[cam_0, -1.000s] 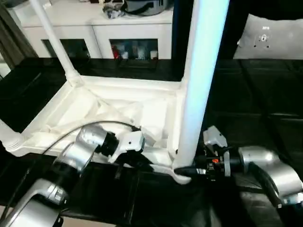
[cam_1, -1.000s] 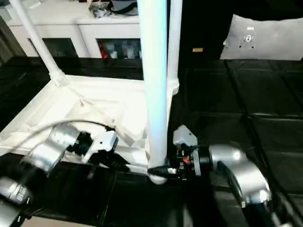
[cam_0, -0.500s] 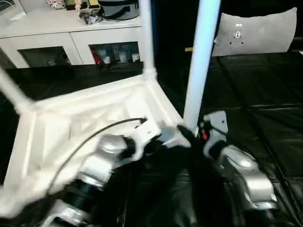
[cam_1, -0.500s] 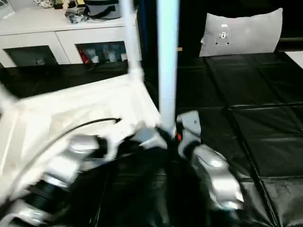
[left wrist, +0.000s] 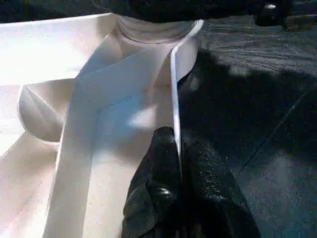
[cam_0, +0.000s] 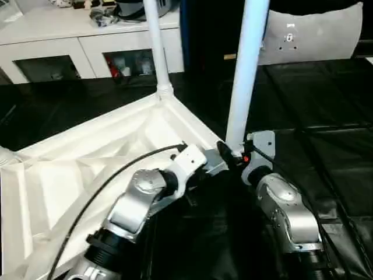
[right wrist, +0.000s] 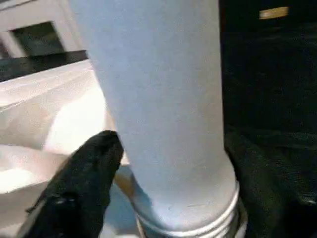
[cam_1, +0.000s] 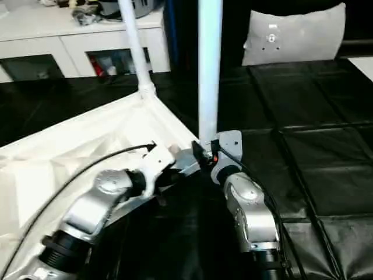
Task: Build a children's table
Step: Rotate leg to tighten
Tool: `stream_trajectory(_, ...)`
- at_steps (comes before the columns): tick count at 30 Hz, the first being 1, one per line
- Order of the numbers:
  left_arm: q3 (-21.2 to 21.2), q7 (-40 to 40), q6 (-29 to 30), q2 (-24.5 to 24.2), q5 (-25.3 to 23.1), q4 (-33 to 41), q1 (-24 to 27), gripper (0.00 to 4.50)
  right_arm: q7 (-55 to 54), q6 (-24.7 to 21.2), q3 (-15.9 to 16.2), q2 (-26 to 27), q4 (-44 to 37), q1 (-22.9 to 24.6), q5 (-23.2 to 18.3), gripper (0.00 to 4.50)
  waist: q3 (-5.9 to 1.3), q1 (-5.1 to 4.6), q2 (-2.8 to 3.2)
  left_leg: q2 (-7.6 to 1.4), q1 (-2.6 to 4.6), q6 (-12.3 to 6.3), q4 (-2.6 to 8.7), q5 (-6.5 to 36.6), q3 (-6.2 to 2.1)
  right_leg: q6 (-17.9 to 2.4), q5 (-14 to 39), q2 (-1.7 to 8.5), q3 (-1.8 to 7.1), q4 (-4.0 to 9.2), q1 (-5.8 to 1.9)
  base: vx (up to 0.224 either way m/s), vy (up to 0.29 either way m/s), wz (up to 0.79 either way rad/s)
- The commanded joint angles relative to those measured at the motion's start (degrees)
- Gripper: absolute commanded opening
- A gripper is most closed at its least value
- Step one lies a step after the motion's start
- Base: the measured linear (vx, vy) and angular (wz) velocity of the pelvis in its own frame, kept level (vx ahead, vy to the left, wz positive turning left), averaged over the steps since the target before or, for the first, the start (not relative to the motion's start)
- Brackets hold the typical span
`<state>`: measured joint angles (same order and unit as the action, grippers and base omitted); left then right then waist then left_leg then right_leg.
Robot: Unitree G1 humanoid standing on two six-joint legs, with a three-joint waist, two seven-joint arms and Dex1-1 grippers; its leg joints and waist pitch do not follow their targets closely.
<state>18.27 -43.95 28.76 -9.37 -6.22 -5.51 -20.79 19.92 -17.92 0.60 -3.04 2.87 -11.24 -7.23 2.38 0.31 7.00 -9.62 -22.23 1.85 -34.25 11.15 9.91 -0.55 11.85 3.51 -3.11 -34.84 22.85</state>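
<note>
The all-white plastic children's table (cam_0: 87, 157) lies upside down on the black padded floor (cam_0: 326, 116), its square top facing down with the ribbed underside and raised rim turned upward, and its long tapered round legs standing up from the rounded corner sockets. One such white leg (cam_0: 154, 46) rises from the far corner socket, and a second white leg (cam_0: 247, 64) rises from the corner nearest the robot's right arm. The left end effector (left wrist: 177, 163) is pinched closed on the thin raised rim of the table top, one black finger on each side of the rim edge, a short way from the corner socket that carries the nearer leg. The right end effector (right wrist: 168, 193) stands around the base of that nearer leg, just above its ringed collar, with a black finger (right wrist: 84, 178) on either side; whether the fingers press the leg or stand slightly off it cannot be told. Beyond the table a white cabinet with glass doors (cam_0: 87, 46) stands against the back, with small objects on its top, and a grey-white cushion (cam_0: 315, 35) leans upright at the far right.
</note>
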Motion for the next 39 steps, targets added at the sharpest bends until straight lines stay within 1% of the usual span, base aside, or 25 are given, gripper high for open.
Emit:
stream_trajectory(1, -0.63, -3.42, -5.06, -2.33, 1.42, -0.23, -3.05, 0.00, 5.99, 1.01, 2.40, -1.97, -1.30, 0.86, -1.97, 3.99, -3.59, 0.38, -0.50, -2.86, 0.51, -5.46, 3.31, 6.90, -1.60, -12.01, 2.87, 4.45, 2.29, 4.10, -3.35, 0.000, 0.000, 0.00)
stream_trajectory(2, -0.59, -5.83, -7.87, -3.73, 1.89, -1.88, -3.74, 0.00, 7.54, 1.99, 2.22, -3.85, -1.55, 1.09, -1.77, 4.07, -3.52, 0.59, -0.57, -2.80, 0.38, -5.56, 3.32, 6.80, -1.70, -11.79, 3.34, 4.53, 2.24, 4.30, -3.55, 0.000, 0.000, 0.00)
stream_trajectory(3, -0.54, -7.44, -9.78, -4.62, 2.23, -2.94, -4.19, 0.00, 8.45, 2.64, 2.08, -5.07, -1.67, 1.22, -1.56, 4.13, -3.56, 0.63, -0.28, -2.81, 0.49, -5.46, 3.27, 6.96, -1.58, -11.90, 3.74, 4.51, 2.28, 4.12, -3.35, 0.000, 0.000, 0.00)
stream_trajectory(4, -0.52, -7.84, -10.12, -4.86, 2.27, -3.23, -4.30, 0.00, 8.93, 2.73, 2.06, -5.41, -1.72, 1.26, -1.68, 4.19, -3.48, 0.67, -0.36, -2.88, 0.46, -5.52, 3.31, 7.25, -1.63, -11.79, 4.04, 4.51, 2.26, 4.28, -3.34, 0.000, 0.000, 0.00)
stream_trajectory(6, 0.55, -14.19, -15.81, -8.94, 3.03, -7.54, -6.03, 0.00, 16.36, 4.24, 2.24, -10.71, -2.23, 1.73, -3.01, 4.27, -3.50, 1.03, -0.32, -2.80, 0.64, -5.63, 3.22, 7.88, -1.60, -11.55, 5.15, 4.51, 2.22, 4.43, -3.30, 0.000, 0.000, 0.00)
stream_trajectory(7, 1.15, -16.78, -17.55, -10.49, 3.26, -8.93, -6.57, 0.00, 19.86, 4.43, 2.71, -13.06, -2.50, 1.94, -3.59, 4.45, -3.56, 1.48, -0.14, -3.12, 0.78, -5.35, 3.25, 7.89, -1.58, -11.49, 5.00, 4.56, 2.32, 4.11, -3.28, 0.000, 0.000, 0.00)
stream_trajectory(11, 1.74, -23.73, -20.37, -13.03, 4.86, -11.25, -7.45, 0.00, 27.68, 5.57, 3.89, -18.34, -2.59, 1.91, -4.14, 4.45, -3.71, 2.18, -0.13, -3.34, 0.88, -5.66, 3.17, 6.93, -1.62, -12.57, 2.23, 4.68, 2.23, 3.59, -3.27, 0.000, 0.000, 0.00)
stream_trajectory(12, 2.22, -26.33, -21.59, -13.86, 5.46, -12.47, -7.94, 0.00, 31.10, 5.63, 4.62, -20.30, -2.78, 1.78, -4.84, 4.45, -3.75, 2.21, -0.18, -3.24, 0.85, -5.91, 3.11, 6.81, -1.58, -12.71, 2.06, 4.61, 2.16, 3.60, -3.35, 0.000, 0.000, 0.00)
stream_trajectory(14, 3.09, -30.26, -24.07, -14.90, 6.19, -15.10, -8.94, 0.00, 36.99, 5.94, 6.18, -23.40, -3.04, 1.47, -6.06, 4.45, -3.92, 2.88, -0.76, -3.25, 0.73, -6.96, 2.82, 5.29, -1.47, -13.62, 0.18, 4.74, 2.15, 3.30, -3.52, 0.000, 0.000, 0.00)
stream_trajectory(15, 3.39, -31.55, -25.20, -15.16, 6.43, -16.19, -9.35, 0.00, 38.81, 6.18, 6.79, -24.38, -3.06, 1.32, -6.37, 4.45, -4.02, 3.28, -0.61, -3.38, 0.72, -7.54, 2.64, 4.64, -1.42, -13.78, -0.41, 4.90, 2.19, 3.10, -3.51, 0.000, 0.000, 0.00)
stream_trajectory(16, 3.73, -32.85, -25.65, -15.31, 6.71, -17.19, -9.75, 0.00, 40.48, 6.20, 7.31, -25.17, -2.94, 1.08, -6.76, 4.45, -3.99, 3.34, -1.02, -3.32, 0.63, -7.93, 2.60, 4.51, -1.33, -13.90, -0.53, 4.86, 2.15, 3.11, -3.49, 0.000, 0.000, 0.00)
stream_trajectory(17, 4.00, -33.86, -26.21, -15.41, 6.99, -18.09, -10.09, 0.00, 41.69, 6.23, 7.69, -25.69, -2.76, 0.86, -7.08, 4.45, -4.00, 3.58, -0.83, -3.42, 0.67, -8.25, 2.53, 4.55, -1.33, -14.07, -0.11, 4.99, 2.13, 3.03, -3.34, 0.000, 0.000, 0.00)
stream_trajectory(18, 4.38, -35.23, -27.05, -15.53, 7.24, -19.00, -10.44, 0.00, 43.62, 6.29, 8.51, -26.38, -2.53, 0.46, -7.30, 4.45, -3.90, 3.68, -1.10, -3.39, 0.61, -8.29, 2.51, 5.26, -1.27, -14.06, 1.59, 5.01, 2.09, 3.22, -3.30, 0.000, 0.000, 0.00)
stream_trajectory(19, 4.40, -35.36, -27.13, -15.52, 7.25, -19.09, -10.47, 0.00, 43.80, 6.26, 8.60, -26.44, -2.52, 0.41, -7.32, 4.45, -3.80, 3.82, -1.03, -3.46, 0.63, -7.91, 2.59, 5.99, -1.30, -13.87, 3.86, 5.06, 2.10, 3.36, -3.25, 0.000, 0.000, 0.00)
stream_trajectory(20, 4.73, -37.24, -28.37, -15.44, 7.42, -20.36, -10.91, 0.00, 46.57, 5.82, 9.92, -27.31, -2.29, -0.26, -7.56, 4.45, -3.74, 3.87, -1.23, -3.50, 0.65, -7.69, 2.65, 6.46, -1.29, -13.76, 5.01, 5.03, 2.07, 3.49, -3.19, 0.000, 0.000, 0.00)
stream_trajectory(21, 5.10, -38.04, -29.23, -15.55, 7.18, -20.90, -11.17, 0.00, 47.48, 5.68, 10.62, -27.47, -2.10, -0.69, -7.42, 4.45, -3.66, 3.97, -1.13, -3.58, 0.74, -7.06, 2.76, 7.39, -1.33, -13.37, 7.38, 5.03, 2.08, 3.63, -3.16, 0.000, 0.000, 0.00)
stream_trajectory(22, 5.32, -38.89, -29.78, -15.52, 7.01, -21.51, -11.46, 0.00, 48.26, 5.57, 11.20, -27.59, -1.79, -1.11, -7.23, 4.45, -3.62, 4.05, -1.06, -3.63, 0.79, -6.82, 2.80, 7.70, -1.33, -13.20, 8.23, 5.04, 2.12, 3.71, -3.06, 0.000, 0.000, 0.00)
stream_trajectory(23, 5.47, -39.44, -30.08, -15.47, 6.87, -21.92, -11.68, 0.00, 48.93, 5.35, 11.67, -27.71, -1.52, -1.45, -7.19, 4.45, -3.65, 4.21, -1.33, -3.66, 0.93, -6.39, 2.82, 8.01, -1.28, -12.95, 9.27, 5.00, 2.20, 3.76, -2.96, 0.000, 0.000, 0.00)
stream_trajectory(24, 5.47, -39.44, -30.08, -15.47, 6.87, -21.92, -11.68, 0.00, 48.93, 5.35, 11.67, -27.71, -1.52, -1.45, -7.19, 4.30, -3.56, 4.47, -1.20, -3.75, 1.02, -5.99, 2.93, 8.27, -1.27, -12.87, 9.97, 5.03, 2.25, 3.82, -2.84, 0.000, 0.000, 0.00)
stream_trajectory(26, 5.89, -40.69, -31.27, -15.53, 6.71, -23.08, -12.31, 0.00, 50.22, 4.38, 12.37, -27.93, -1.01, -2.21, -7.70, 4.12, -3.64, 4.80, -1.28, -3.76, 1.24, -5.54, 2.93, 8.58, -1.23, -12.87, 10.30, 5.01, 2.28, 3.84, -2.75, 0.000, 0.000, 0.00)
stream_trajectory(30, 6.39, -41.92, -33.22, -15.68, 6.67, -24.94, -13.32, 0.00, 51.89, 3.23, 13.05, -28.21, -0.63, -2.97, -8.47, 3.74, -3.74, 4.98, -1.38, -3.76, 1.12, -5.48, 3.00, 8.27, -1.21, -12.99, 9.20, 5.19, 2.14, 3.69, -2.93, 0.000, 0.000, 0.00)
stream_trajectory(33, 6.59, -43.23, -33.63, -15.45, 6.66, -25.99, -13.61, 0.00, 53.21, 2.36, 13.62, -28.37, -0.37, -3.37, -8.93, 3.64, -3.78, 5.02, -1.43, -3.75, 0.98, -5.74, 3.01, 7.58, -1.24, -13.02, 8.62, 5.32, 2.02, 3.56, -2.98, 0.000, 0.000, 0.00)
stream_trajectory(35, 6.71, -43.33, -34.32, -15.37, 6.63, -26.24, -13.52, 0.00, 53.49, 1.90, 13.65, -28.25, -0.33, -3.57, -9.17, 3.30, -3.76, 5.01, -1.50, -3.76, 0.93, -5.72, 3.02, 7.86, -1.24, -12.96, 9.06, 5.40, 2.00, 3.60, -2.99, 0.000, 0.000, 0.00)
stream_trajectory(38, 6.65, -43.58, -34.90, -15.15, 6.76, -26.78, -13.53, 0.00, 54.04, 1.00, 13.86, -28.17, -0.27, -3.85, -9.57, 3.19, -3.75, 5.10, -1.58, -3.75, 0.91, -5.73, 3.02, 7.75, -1.22, -12.74, 9.67, 5.47, 2.00, 3.68, -2.98, 0.000, 0.000, 0.00)
stream_trajectory(39, 6.56, -43.68, -35.06, -15.07, 6.85, -27.02, -13.57, 0.00, 54.19, 0.68, 13.99, -28.22, -0.36, -3.88, -9.72, 2.98, -3.77, 5.14, -1.65, -3.75, 0.89, -5.80, 3.01, 7.62, -1.23, -12.70, 9.82, 5.47, 1.98, 3.65, -3.01, 0.000, 0.000, 0.00)
